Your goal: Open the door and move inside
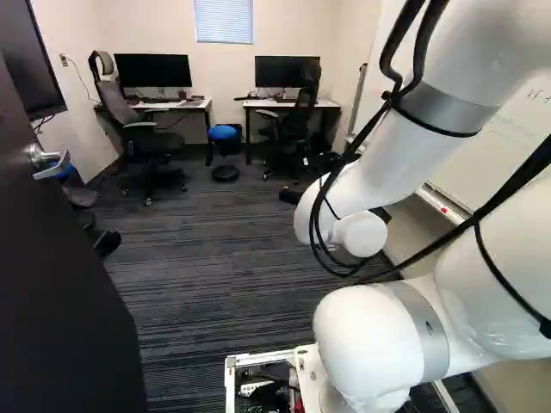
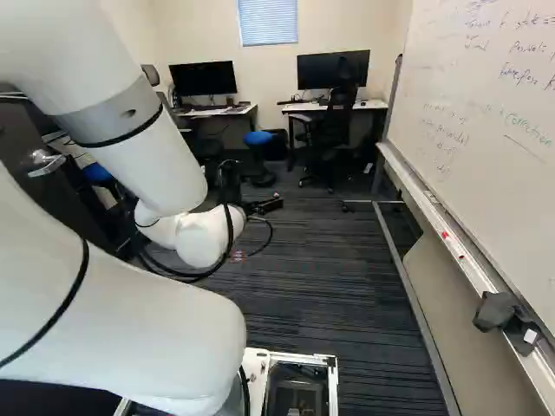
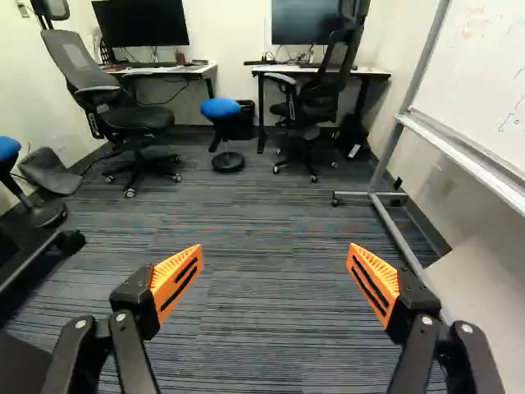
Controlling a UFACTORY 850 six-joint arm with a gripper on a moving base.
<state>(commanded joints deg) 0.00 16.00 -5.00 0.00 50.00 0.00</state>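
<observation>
My gripper (image 2: 264, 205) shows partly beyond the white wrist in the right base view. In the wrist view the gripper (image 3: 275, 279) stands wide open, with only carpet visible between its orange pads. The dark door (image 1: 60, 284) stands open along the left of the left base view, its silver lever handle (image 1: 49, 162) well to the left of the gripper and apart from it. The same handle (image 2: 43, 162) shows at the left of the right base view, beside my arm. Ahead lies the room's striped carpet floor (image 3: 262, 230).
A whiteboard (image 2: 477, 130) on a metal frame (image 2: 408, 260) runs along the right side. At the far wall stand two desks with monitors, office chairs (image 3: 123, 107) and a blue stool (image 3: 221, 111). Another blue stool (image 3: 10, 149) is at the left wall.
</observation>
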